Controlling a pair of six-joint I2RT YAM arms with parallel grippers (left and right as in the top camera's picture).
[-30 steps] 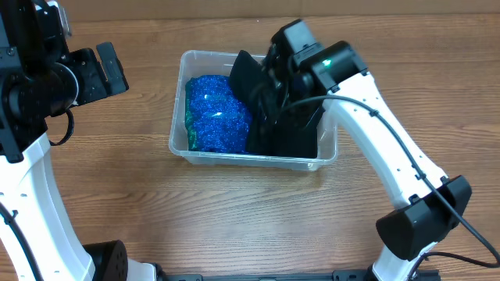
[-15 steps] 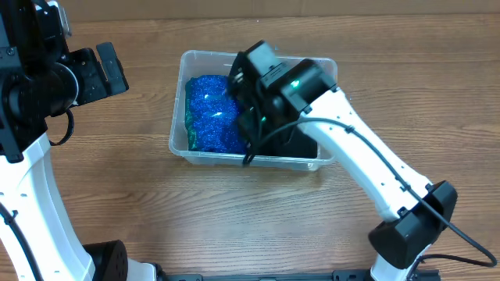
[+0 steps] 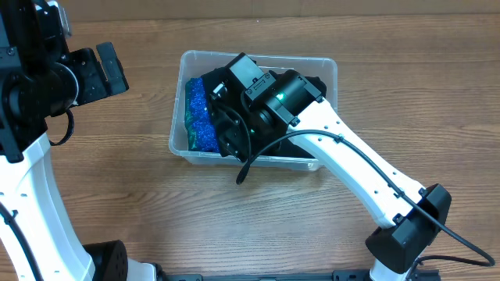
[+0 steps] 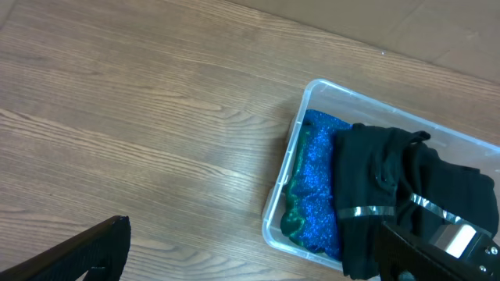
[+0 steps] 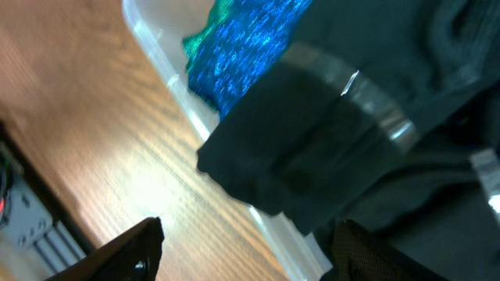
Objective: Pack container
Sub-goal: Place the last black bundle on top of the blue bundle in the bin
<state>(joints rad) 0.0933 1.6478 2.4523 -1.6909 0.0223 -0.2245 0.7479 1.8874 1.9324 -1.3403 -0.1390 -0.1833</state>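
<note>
I have the container point(image 3: 258, 57) sitting on the table point(image 3: 117, 203), right under my right arm's wrist. Inside it, a blue glittery cloth point(image 3: 197, 117) fills the end nearest the left arm. A black garment point(image 4: 383, 187) with silver strips covers the rest and overlaps the blue. The right gripper point(image 5: 248, 230) hangs over the container's front wall, jaws wide apart. The left gripper point(image 3: 109, 70) hovers well off the container's left end, jaws also apart.

A glittery blue cloth point(image 4: 316, 181) touches a black garment point(image 4: 384, 176) with silver bands, over a wooden table point(image 3: 117, 195).
</note>
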